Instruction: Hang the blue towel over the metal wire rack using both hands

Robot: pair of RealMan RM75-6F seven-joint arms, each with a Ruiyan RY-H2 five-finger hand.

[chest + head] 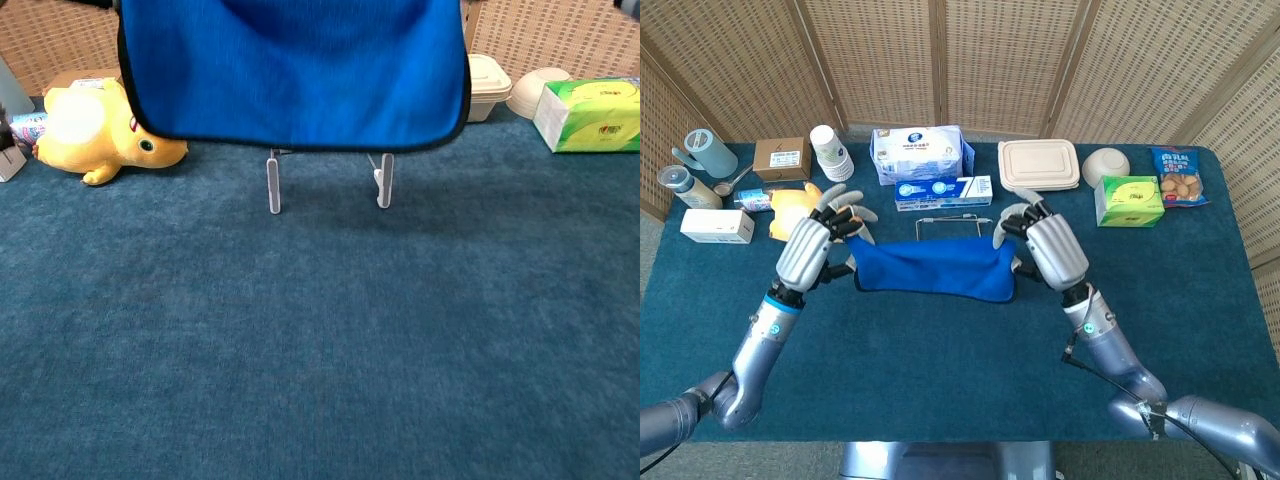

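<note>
Towel [932, 276] aloft, stretched between left hand [812, 248] and right hand [1052, 250], each pinching top corner, just short of rack [952, 216]. Risks: hem snags bar, tips rack; uneven release, towel slides off.

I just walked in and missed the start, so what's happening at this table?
A two-armed robot is holding a blue towel up off the table, its left hand gripping one top corner and its right hand the other. The towel hangs stretched between them in front of a small wire rack. It isn't draped over the rack yet; the rack's feet show below the towel's hem in the chest view.
</note>
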